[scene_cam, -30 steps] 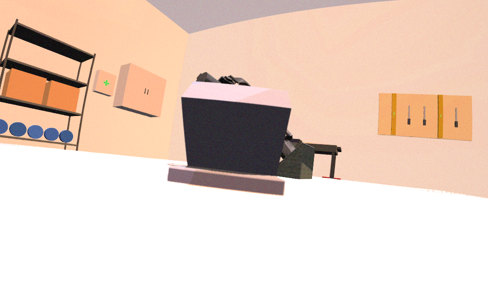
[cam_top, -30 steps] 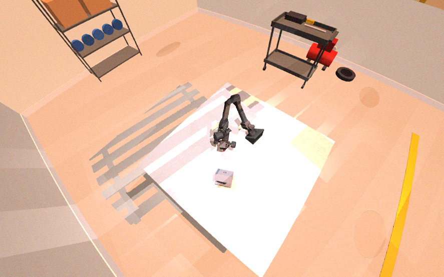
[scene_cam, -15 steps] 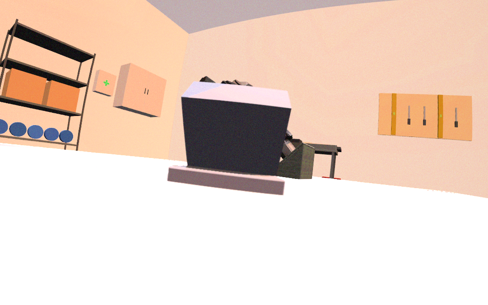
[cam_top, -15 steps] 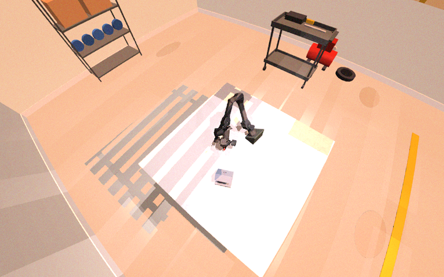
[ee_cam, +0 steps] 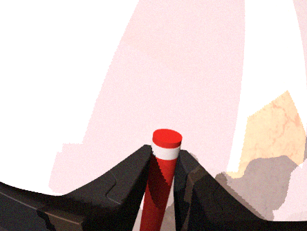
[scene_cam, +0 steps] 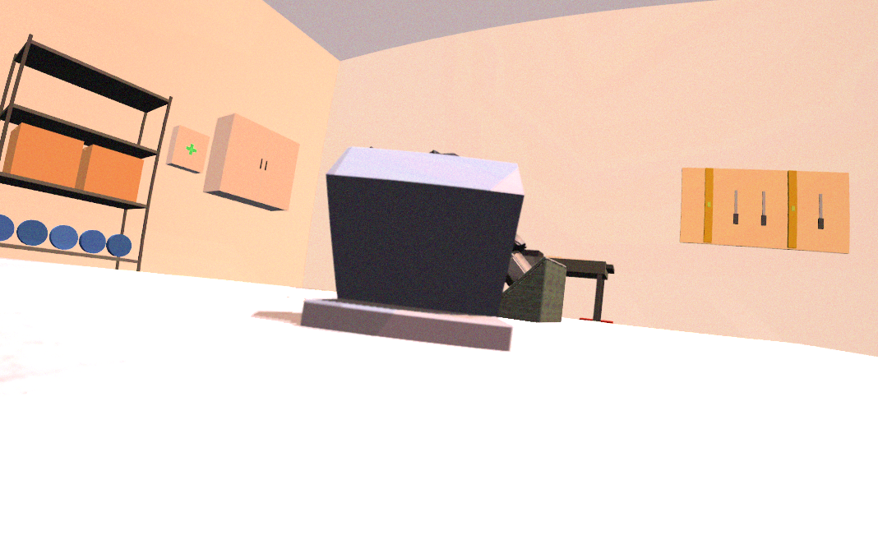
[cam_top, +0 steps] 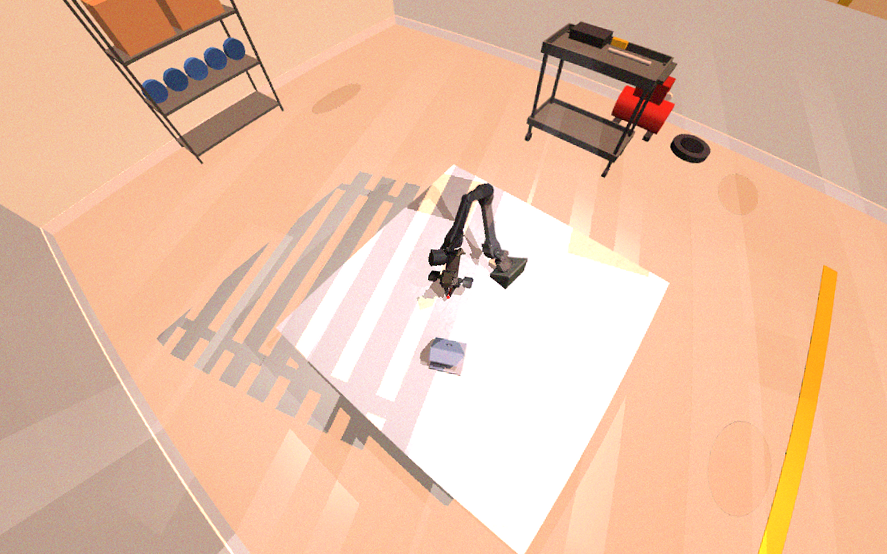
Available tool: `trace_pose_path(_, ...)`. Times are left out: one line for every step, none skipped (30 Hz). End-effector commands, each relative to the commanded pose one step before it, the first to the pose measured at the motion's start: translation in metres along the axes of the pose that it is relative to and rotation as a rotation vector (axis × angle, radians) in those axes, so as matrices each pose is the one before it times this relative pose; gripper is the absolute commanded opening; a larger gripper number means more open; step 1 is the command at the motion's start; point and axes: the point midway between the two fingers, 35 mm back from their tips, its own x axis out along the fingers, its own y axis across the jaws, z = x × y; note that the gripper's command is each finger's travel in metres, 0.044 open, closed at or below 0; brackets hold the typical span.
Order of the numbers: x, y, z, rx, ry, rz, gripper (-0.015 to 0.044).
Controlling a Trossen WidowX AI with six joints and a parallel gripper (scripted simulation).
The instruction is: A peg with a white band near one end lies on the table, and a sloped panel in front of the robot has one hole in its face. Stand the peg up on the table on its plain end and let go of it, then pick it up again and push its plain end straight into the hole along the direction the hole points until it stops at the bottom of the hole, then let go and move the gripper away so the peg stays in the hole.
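Peg (ee_cam: pixel 159 192): red cylinder, white band just under the cap at the 12 o'clock end; clamped between the two dark fingers, banded end sticking out past the tips, plain end down toward the table at 6 o'clock.
Gripper (ee_cam: pixel 162 164): closed on the peg, one finger (ee_cam: pixel 120 193) at 9 o'clock of it, the other at 3 o'clock; grip sits on the red shaft below the band.
Gripper in top view (cam_top: pixel 449 281): low over the white table (cam_top: pixel 563 401), at 12 o'clock of the sloped panel (cam_top: pixel 447 352), near but apart.
Sloped panel from exterior view (scene_cam: pixel 423 239): dark back face on a grey base slab, hiding nearly all of the arm; hole not visible from this side.
Arm base (cam_top: pixel 509 271): at 2 o'clock of the gripper, on the table.
Peg contact with table: cannot tell.
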Motion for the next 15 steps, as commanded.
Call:
trace_pose_path(-0.00195,0.00067,-0.00046,-0.0042,-0.03482,0.00185,0.0051)
trace_pose_path(-0.0006,0.0,-0.00032,-0.0001,-0.00865,-0.00002,0.0051)
trace_pose_path(-0.0006,0.0,-0.00032,-0.0001,-0.00865,-0.00002,0.0051)
trace_pose_path(-0.0006,0.0,-0.00032,-0.0001,-0.00865,-0.00002,0.0051)
trace_pose_path(-0.0006,0.0,-0.00032,-0.0001,-0.00865,-0.00002,0.0051)
trace_pose_path(-0.0006,0.0,-0.00032,-0.0001,-0.00865,-0.00002,0.0051)
trace_pose_path(-0.0006,0.0,-0.00032,-0.0001,-0.00865,-0.00002,0.0051)
trace_pose_path(-0.0006,0.0,-0.00032,-0.0001,-0.00865,-0.00003,0.0051)
trace_pose_path(-0.0006,0.0,-0.00032,-0.0001,-0.00865,-0.00003,0.0051)
trace_pose_path(-0.0006,0.0,-0.00032,-0.0001,-0.00865,-0.00003,0.0051)
trace_pose_path(-0.0006,0.0,-0.00032,-0.0001,-0.00865,-0.00003,0.0051)
trace_pose_path(-0.0006,0.0,-0.00032,-0.0001,-0.00865,-0.00003,0.0051)
trace_pose_path(-0.0006,0.0,-0.00032,-0.0001,-0.00865,-0.00003,0.0051)
trace_pose_path(-0.0006,0.0,-0.00032,-0.0001,-0.00865,-0.00003,0.0051)
trace_pose_path(-0.0006,0.0,-0.00032,-0.0001,-0.00864,-0.00003,0.0051)
